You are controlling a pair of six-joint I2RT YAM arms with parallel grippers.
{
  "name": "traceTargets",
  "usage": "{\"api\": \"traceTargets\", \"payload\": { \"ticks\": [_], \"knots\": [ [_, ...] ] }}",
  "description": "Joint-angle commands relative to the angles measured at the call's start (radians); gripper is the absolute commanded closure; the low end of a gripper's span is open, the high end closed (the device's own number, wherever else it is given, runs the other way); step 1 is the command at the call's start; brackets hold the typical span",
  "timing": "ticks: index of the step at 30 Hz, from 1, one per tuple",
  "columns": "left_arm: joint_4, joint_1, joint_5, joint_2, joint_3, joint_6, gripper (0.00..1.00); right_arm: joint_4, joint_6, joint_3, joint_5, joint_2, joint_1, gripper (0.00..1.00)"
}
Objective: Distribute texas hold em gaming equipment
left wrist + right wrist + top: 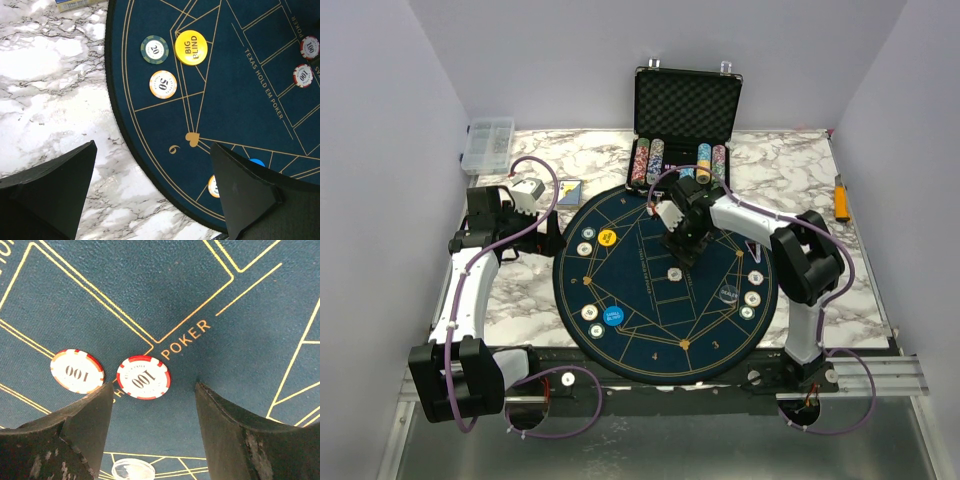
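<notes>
We count two red-rimmed 100 chips [143, 377] [77, 371], one 20 chip [154, 49], one 50 chip [163, 84], one yellow Big Blind disc [190, 47], one blue disc [612, 318] and one clear disc [727, 293]. Two cream chips [590, 312] lie by the blue one. Of the right-rim chips [752, 298] we make out three or four. There is one small blue box [570, 192] and one open chip case [686, 100].

Marble bench [520, 300]: round dark-blue mat [650, 300] at centre, open black case [685, 105] above it, clear compartment box [488, 145] upper left, small blue card box [569, 192] just beside the mat, yellow tool [841, 197] at right.
</notes>
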Motion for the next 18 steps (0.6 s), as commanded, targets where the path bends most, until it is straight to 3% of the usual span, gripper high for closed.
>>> {"api": "traceTargets", "payload": {
  "ticks": [1, 5, 11, 18],
  "knots": [
    [0.001, -0.005, -0.009, -0.018, 0.017, 0.008, 0.01, 0.017, -0.009, -0.020, -0.018, 0.048, 0.010, 0.31],
    [0.002, -0.005, -0.008, -0.016, 0.017, 0.007, 0.02, 0.047, -0.004, -0.059, 0.012, 0.040, 0.020, 0.33],
    [0.001, -0.005, -0.001, -0.014, 0.022, 0.001, 0.02, 0.102, 0.003, -0.124, 0.058, 0.035, 0.064, 0.44],
    [0.001, -0.005, -0.003, -0.021, 0.016, 0.004, 0.01, 0.067, 0.009, -0.095, 0.029, 0.030, 0.066, 0.70]
  ]
}}
